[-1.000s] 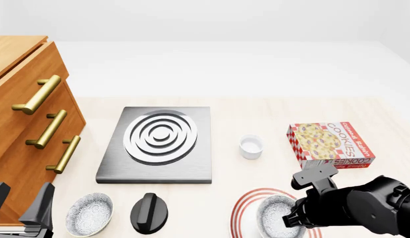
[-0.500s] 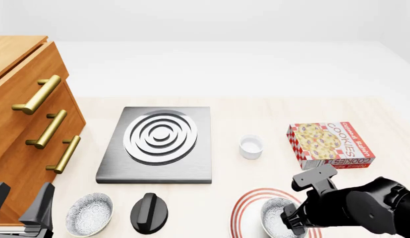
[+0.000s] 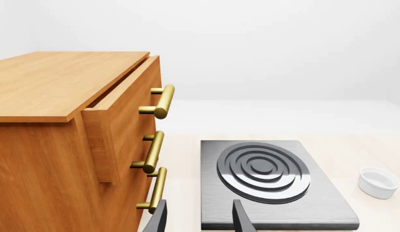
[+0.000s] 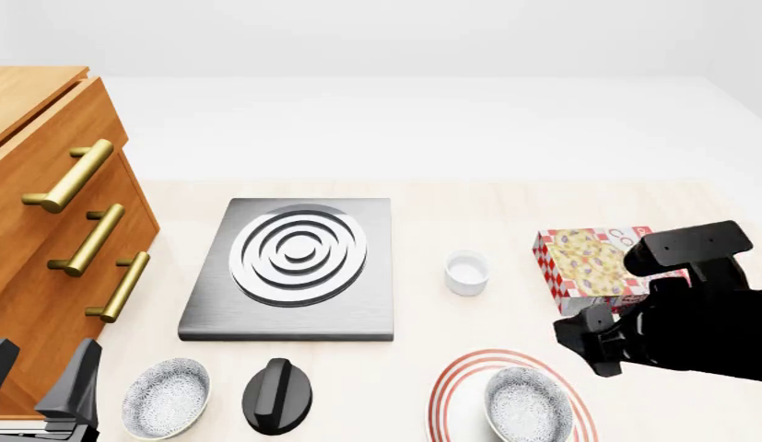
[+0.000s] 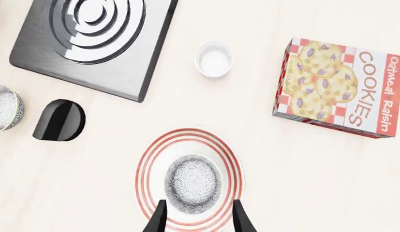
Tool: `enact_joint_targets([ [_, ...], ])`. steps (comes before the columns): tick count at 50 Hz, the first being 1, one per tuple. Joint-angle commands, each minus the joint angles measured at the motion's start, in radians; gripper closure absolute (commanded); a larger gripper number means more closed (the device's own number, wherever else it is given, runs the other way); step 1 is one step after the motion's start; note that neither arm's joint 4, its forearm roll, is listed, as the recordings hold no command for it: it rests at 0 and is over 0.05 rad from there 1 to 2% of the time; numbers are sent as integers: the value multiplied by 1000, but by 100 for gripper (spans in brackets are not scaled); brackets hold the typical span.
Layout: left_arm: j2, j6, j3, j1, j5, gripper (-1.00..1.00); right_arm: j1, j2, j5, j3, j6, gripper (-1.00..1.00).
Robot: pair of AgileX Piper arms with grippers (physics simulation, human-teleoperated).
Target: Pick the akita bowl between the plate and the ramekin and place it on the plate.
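The speckled bowl (image 4: pixel 528 406) sits upright in the middle of the red-ringed plate (image 4: pixel 456 392), empty. It looks light, stiff and likely slippery, best pinched across its rim. The right claw (image 5: pixel 195 217) hangs above it, parted and empty; the ramekin (image 4: pixel 467 272) is empty too

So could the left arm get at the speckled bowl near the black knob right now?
Probably yes. The left gripper is open with nothing in it, and the bowl sits just beside it on bare table, with only the black knob on its far side.
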Motion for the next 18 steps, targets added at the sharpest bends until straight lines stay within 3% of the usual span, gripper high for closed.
enact_joint_targets([
  [1, 0, 0, 0, 0, 0, -100, 41, -147, 148, -136, 96, -100],
  [9, 0, 0, 0, 0, 0, -100, 2, -211, 274, -270, 73, -100],
  [18, 0, 0, 0, 0, 0, -100, -10, -243, 301, -299, 40, -100],
])
